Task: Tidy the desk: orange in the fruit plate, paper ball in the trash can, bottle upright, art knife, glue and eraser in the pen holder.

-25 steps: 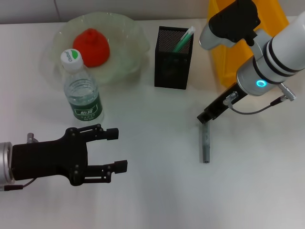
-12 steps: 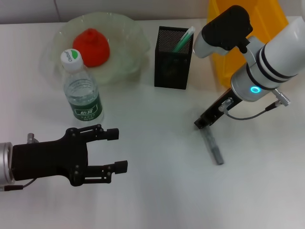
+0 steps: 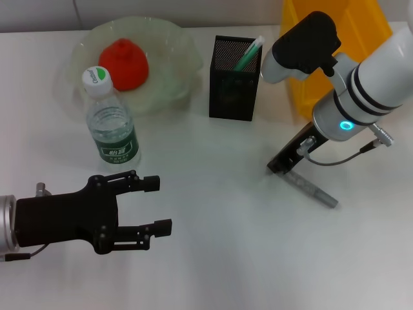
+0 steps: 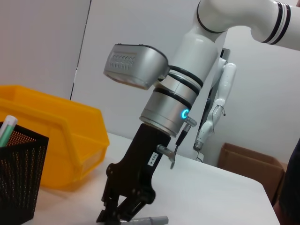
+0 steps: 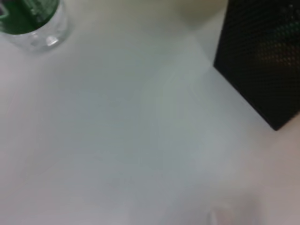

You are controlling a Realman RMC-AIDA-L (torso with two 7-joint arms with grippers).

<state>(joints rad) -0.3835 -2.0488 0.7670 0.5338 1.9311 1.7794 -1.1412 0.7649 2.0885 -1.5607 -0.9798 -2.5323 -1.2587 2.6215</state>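
**Right gripper at one end of grey art knife on desk; left gripper idle and spread**

Right gripper (image 3: 282, 165): lowered to the desk (image 3: 219, 258), in front of the pen holder (image 3: 235, 79) and the trash can (image 3: 335, 48). Its tip is at the far-left end of the art knife (image 3: 313, 190), a slim grey stick lying flat on the white surface. The knife runs diagonally from the gripper tip toward the robot's right and nearer edge. In the left wrist view the right gripper's fingers (image 4: 123, 211) reach down to the stick's end (image 4: 151, 220) with a small gap between them; whether they are pinching the stick cannot be told.

Left gripper (image 3: 155, 205): low over the near-left part of the desk, fingers spread apart, holding nothing, well apart from the art knife.

Other items:
- Orange (image 3: 124, 63) lies in the fruit plate (image 3: 173, 48) at the far left.
- Bottle (image 3: 111, 123) stands upright just in front of the fruit plate, white cap on top, beyond the left gripper.
- Pen holder stands between fruit plate and trash can, with a green-and-white stick leaning inside it (image 3: 248, 54).
- Eraser: not made out in any view.
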